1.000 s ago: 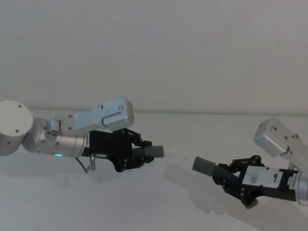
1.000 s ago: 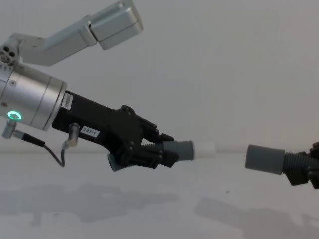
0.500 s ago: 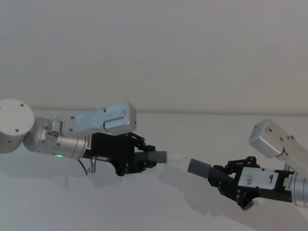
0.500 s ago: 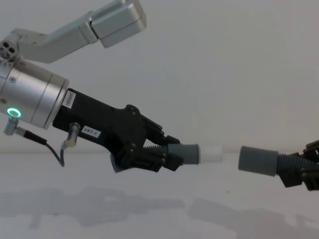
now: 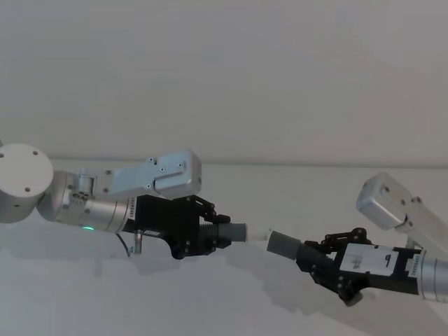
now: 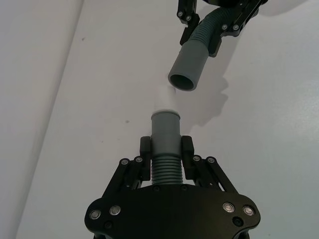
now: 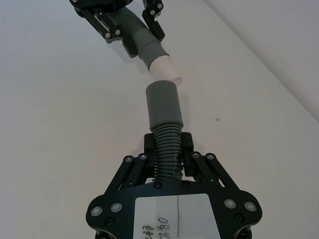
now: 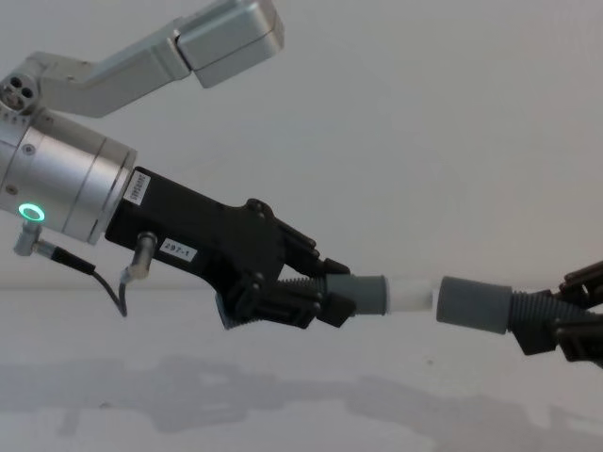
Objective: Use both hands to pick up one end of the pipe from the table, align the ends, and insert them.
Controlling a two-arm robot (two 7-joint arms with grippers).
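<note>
White table [image 5: 231,308] spreads bare beneath both arms, a plain pale wall behind. Nearest me, the right gripper [image 5: 327,262] clamps the ribbed pipe piece [image 7: 164,127], its socket end [image 8: 473,303] aimed leftward. Opposite, the left gripper [image 8: 292,292] grips the other piece [image 6: 165,142] by its ribs, white tip [image 8: 412,294] just short of the socket, so both mouths stay free to mate in mid-air.

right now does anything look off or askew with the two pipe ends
Slightly. In the left wrist view the grey socket end sits off to one side of the white-tipped end and tilted to its axis. The ends are close but not yet inserted. Nothing looks damaged.
</note>
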